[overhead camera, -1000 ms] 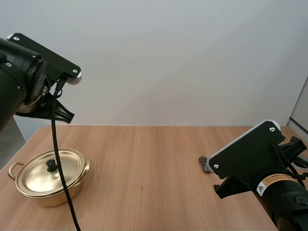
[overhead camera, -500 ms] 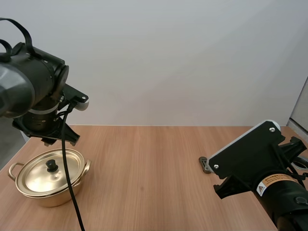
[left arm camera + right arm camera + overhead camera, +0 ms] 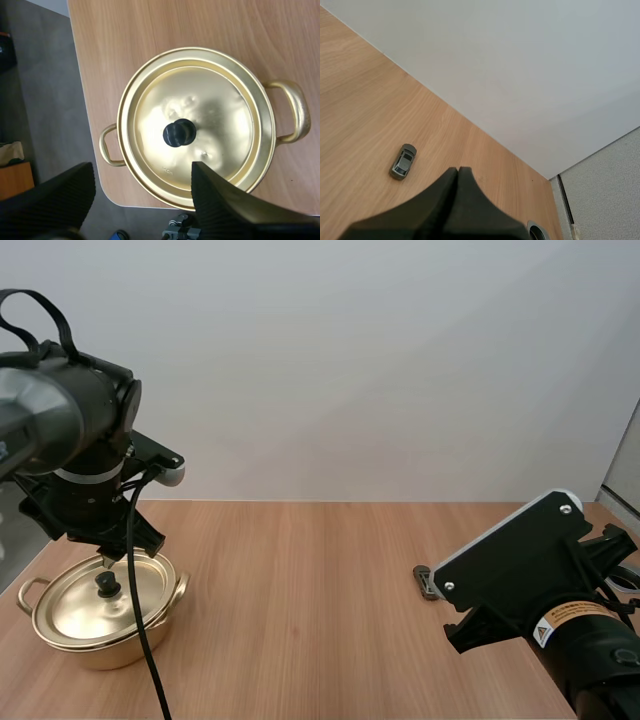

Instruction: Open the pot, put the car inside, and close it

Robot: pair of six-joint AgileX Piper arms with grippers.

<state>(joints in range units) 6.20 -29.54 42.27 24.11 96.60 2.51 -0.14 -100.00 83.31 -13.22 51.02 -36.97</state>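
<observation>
A gold pot (image 3: 100, 612) with its lid on stands near the table's left front corner. The lid (image 3: 195, 125) carries a black knob (image 3: 179, 134) at its middle. My left gripper (image 3: 105, 560) hangs just above the knob, open, its two fingers (image 3: 225, 200) wide apart with nothing between them. A small grey toy car (image 3: 403, 161) lies on the wood at the right side, partly hidden behind my right arm (image 3: 520, 570) in the high view. My right gripper (image 3: 457, 171) is shut on nothing, a short way from the car.
The wooden table (image 3: 320, 620) ends close beside the pot, with floor beyond that edge (image 3: 87, 125). A plain wall backs the table. A round cable hole (image 3: 537, 231) sits in the table near my right gripper.
My left arm has swung down from high at the left to just above the pot's lid, and its fingers have opened wide. The right arm, the car and the pot have not moved.
</observation>
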